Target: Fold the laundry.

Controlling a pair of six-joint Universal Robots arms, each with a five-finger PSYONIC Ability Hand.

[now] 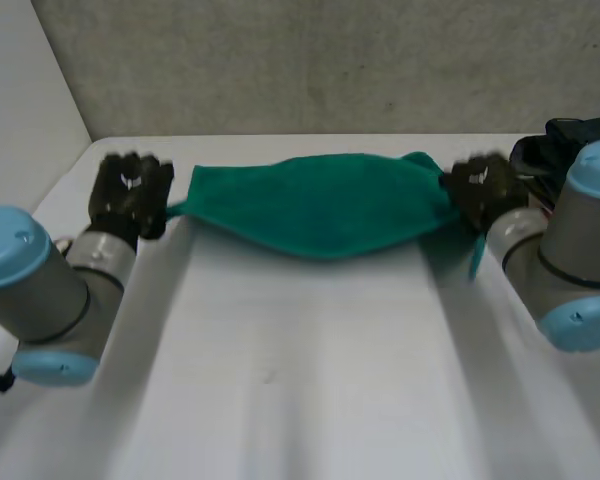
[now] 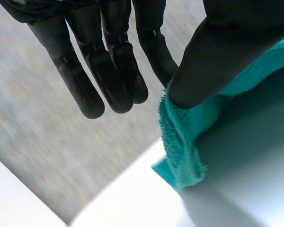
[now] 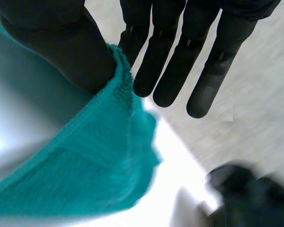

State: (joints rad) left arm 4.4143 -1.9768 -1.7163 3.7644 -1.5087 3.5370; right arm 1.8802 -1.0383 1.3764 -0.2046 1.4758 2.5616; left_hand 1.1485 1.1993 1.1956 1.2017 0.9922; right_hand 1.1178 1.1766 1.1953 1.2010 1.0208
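Fingers on the left hand hang mostly straight. Its thumb presses one end of the teal cloth against the nearest finger, so that's a pinch grip on the cloth's bunched-up left end. In the left wrist view the fuzzy hem sticks out right under the thumb tip, and the rest of the fabric runs off past the thumb.

Same deal on the other side: the right hand has its thumb clamped on the cloth's right end against the closest finger, while the other fingers point out straight beside it. A flap of fabric droops below that pinch.

So the cloth is strung between the two hands over the far part of the white table. The top edge is fairly level and the bottom edge sags in a curve in the middle. I honestly can't tell whether the lowest bit touches the tabletop.

Both arms come in from the near corners, left arm and right arm, with the hands well apart at the cloth's two ends. A dark bundle sits at the table's far right, just behind the right hand — too blurry to say what it is.
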